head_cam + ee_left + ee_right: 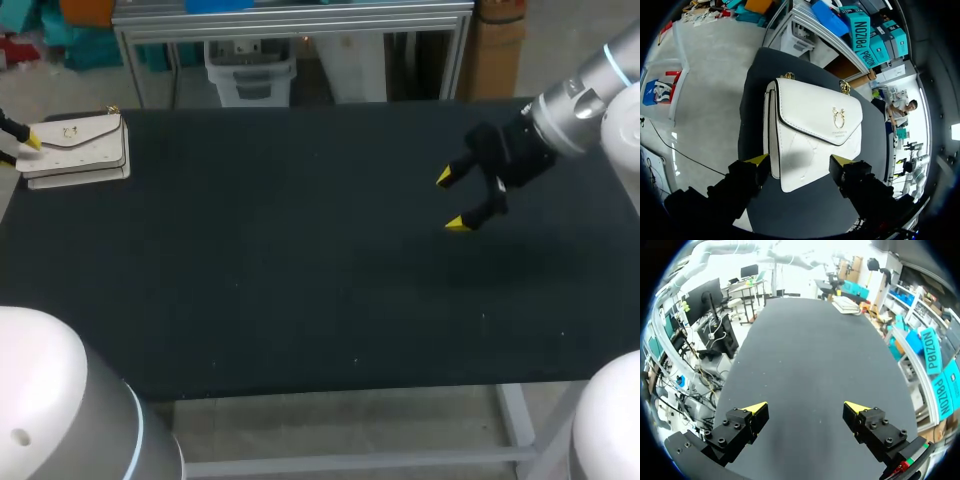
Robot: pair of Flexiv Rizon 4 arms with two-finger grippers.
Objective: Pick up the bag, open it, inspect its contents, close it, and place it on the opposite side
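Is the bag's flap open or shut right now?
Shut. In the left wrist view the flap lies flat over the front of the white bag, with the gold clasp down against it.

**Right wrist view.** The right claw (806,407) hangs above the black surface (810,350). Its 2 yellow-tipped fingers (742,426) are spread wide, and only bare surface shows between them. A small white bag (846,304) lies at the surface's far end, well ahead of the claw.
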